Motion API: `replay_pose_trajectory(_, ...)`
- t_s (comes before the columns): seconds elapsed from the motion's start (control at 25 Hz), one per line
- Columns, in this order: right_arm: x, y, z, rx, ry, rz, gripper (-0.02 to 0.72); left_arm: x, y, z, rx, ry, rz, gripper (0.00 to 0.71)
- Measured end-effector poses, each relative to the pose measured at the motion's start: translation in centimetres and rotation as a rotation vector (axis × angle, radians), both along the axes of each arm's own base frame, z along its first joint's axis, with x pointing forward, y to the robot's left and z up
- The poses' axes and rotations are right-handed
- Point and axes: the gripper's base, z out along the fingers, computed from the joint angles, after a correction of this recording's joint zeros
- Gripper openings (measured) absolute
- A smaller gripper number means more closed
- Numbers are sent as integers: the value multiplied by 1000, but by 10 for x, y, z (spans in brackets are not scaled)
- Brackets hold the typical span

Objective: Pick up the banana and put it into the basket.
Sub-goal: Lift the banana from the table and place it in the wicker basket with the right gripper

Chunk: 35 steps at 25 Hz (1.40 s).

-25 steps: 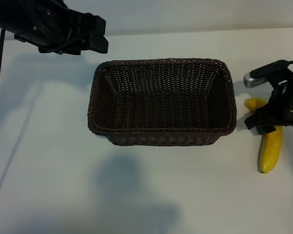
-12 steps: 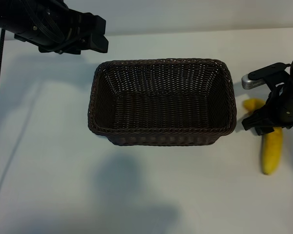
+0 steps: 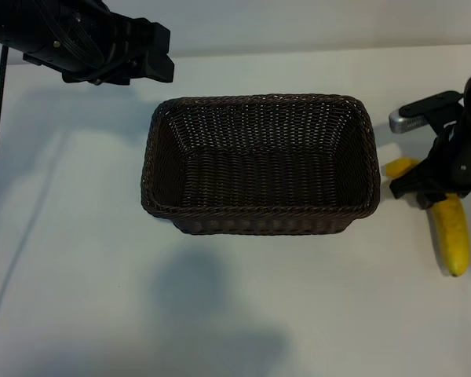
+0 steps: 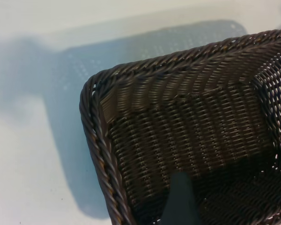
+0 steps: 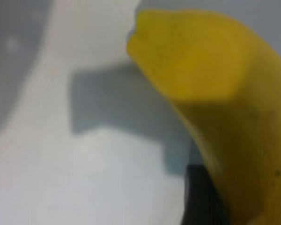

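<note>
Left gripper: parked at 11 o'clock, beyond basket corner; spread wide, holding nothing.
Basket: centre of counter, empty.
Banana: on counter at 3 o'clock, just beside basket.
Right gripper: over banana's upper half; closed on it.
Technique: clamp mid-body squarely, confirm hold, lift clear of rim.

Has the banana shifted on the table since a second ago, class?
Yes. The banana has slid and swung rightward, its lower end farther from the basket, under the right gripper.
</note>
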Motion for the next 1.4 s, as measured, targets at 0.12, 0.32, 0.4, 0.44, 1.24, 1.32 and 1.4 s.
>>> replay_pose_trajectory(0.12,7,-1,12,-20,9,12,405,1,0,0,-2,-6,2,589)
replay_pose_trajectory(0.32,19,-1,50,-22,-73,8,405,1,0,0,-3,-10,4,589)
replay_pose_trajectory(0.4,20,-1,64,-22,-98,5,405,1,0,0,-3,-10,4,589)
replay_pose_trajectory(0.44,21,-1,71,-23,-108,3,405,1,0,0,-3,-10,4,589)
replay_pose_trajectory(1.24,18,20,109,51,-147,108,405,1,0,1,-3,-12,5,589)
replay_pose_trajectory(1.32,17,32,109,52,-147,151,405,1,0,1,-3,-12,5,589)
replay_pose_trajectory(1.4,15,48,109,55,-147,204,405,1,0,1,-3,-12,5,589)
